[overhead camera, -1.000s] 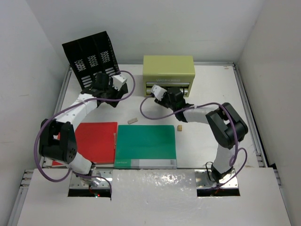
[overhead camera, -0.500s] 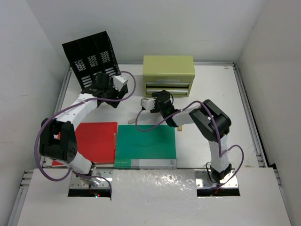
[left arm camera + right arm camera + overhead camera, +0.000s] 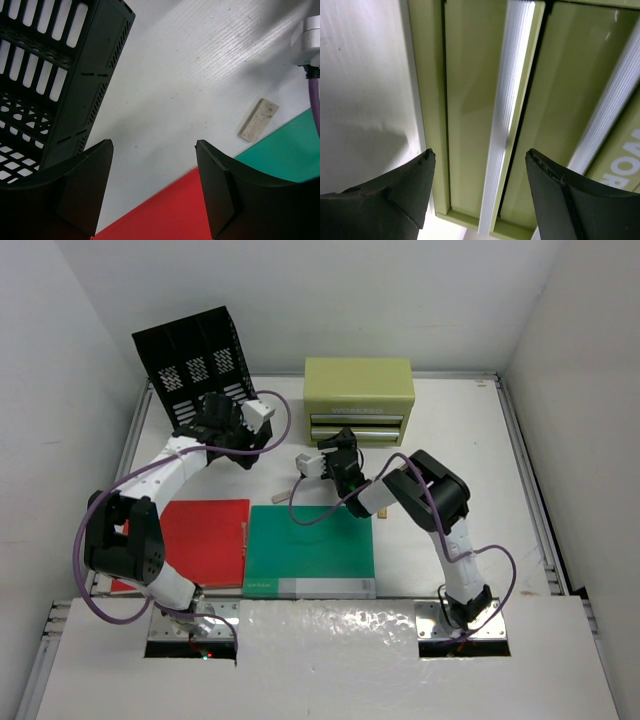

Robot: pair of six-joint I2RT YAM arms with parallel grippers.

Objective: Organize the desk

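Observation:
The white desk (image 3: 450, 440) holds a red folder (image 3: 205, 540) and a green folder (image 3: 310, 550) side by side at the front. A small beige eraser (image 3: 258, 120) lies on the desk between the folders and the back. My left gripper (image 3: 232, 445) is open and empty above the desk beside the black mesh file rack (image 3: 190, 360); in the left wrist view (image 3: 152, 155) the red folder's corner (image 3: 170, 215) lies below its fingers. My right gripper (image 3: 345, 447) is open and empty, facing the front of the olive-green drawer box (image 3: 358, 390); its wrist view (image 3: 480, 165) shows shut drawers with a silver handle (image 3: 512, 115).
The rack (image 3: 50, 75) stands at the back left and the drawer box at the back centre. Grey rails (image 3: 525, 480) run along the desk's edges. Purple cables loop from both wrists over the desk and the green folder (image 3: 280, 155).
My right arm has folded to the left and its gripper has turned, still close to the drawer box front. The left arm has hardly moved.

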